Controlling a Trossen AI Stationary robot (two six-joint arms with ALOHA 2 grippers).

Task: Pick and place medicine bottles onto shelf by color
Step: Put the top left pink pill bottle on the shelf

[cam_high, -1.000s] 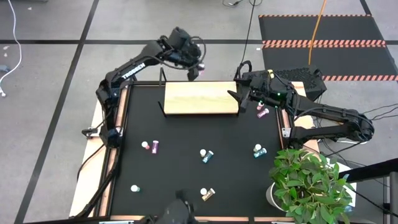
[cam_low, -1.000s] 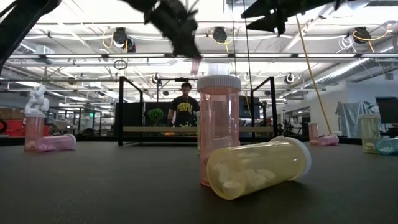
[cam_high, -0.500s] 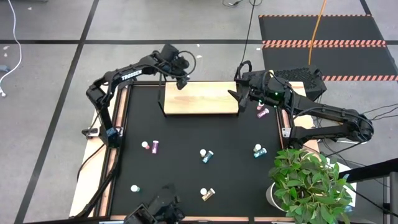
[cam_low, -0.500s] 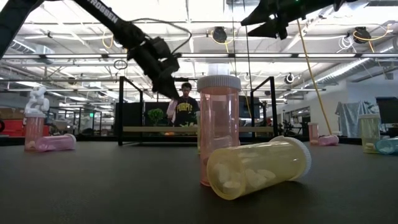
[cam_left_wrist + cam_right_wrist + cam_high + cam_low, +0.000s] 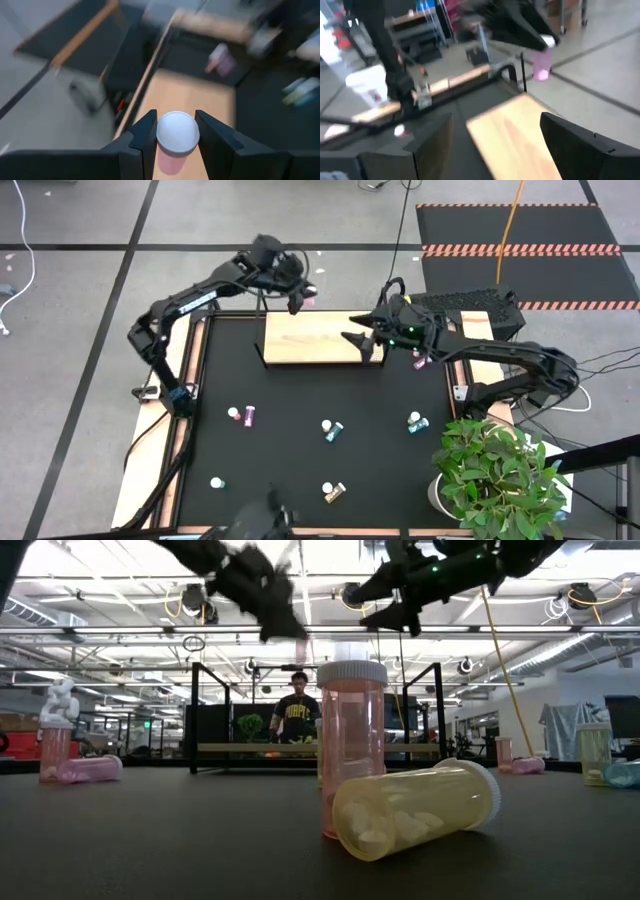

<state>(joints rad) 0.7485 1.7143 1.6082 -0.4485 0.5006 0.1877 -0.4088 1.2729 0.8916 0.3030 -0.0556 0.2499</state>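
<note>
A black tabletop [image 5: 300, 450] with pale wooden edging fills the middle of the high view, set on a grey floor crossed by dark lines, with a striped black mat at the upper right and a leafy green plant [image 5: 495, 475] at the lower right. The light-wood shelf [image 5: 310, 338] lies flat at the table's upper edge, just above centre. Seen from table height, the room behind is a bright workshop with ceiling lights and a person [image 5: 297, 710] standing beyond the shelf. The left gripper [image 5: 297, 292] hangs at the upper centre of the high view, just above the shelf's upper left corner, its fingers [image 5: 145, 137] drawn in narrow on a pink bottle [image 5: 176, 137] with a white cap — the cap sits squarely between them in the left wrist view, the shelf's wood below. The right gripper [image 5: 358, 340] reaches in from the right over the shelf's right end, its fingers [image 5: 580, 140] spread wide and holding nothing. Other medicine bottles rest on the table: a pink pair [image 5: 241, 415] at centre left, teal ones [image 5: 331, 429] at the centre and right [image 5: 416, 423], a yellow one [image 5: 334, 492] near the lower edge, a pink one [image 5: 423, 362] just right of the shelf.
</note>
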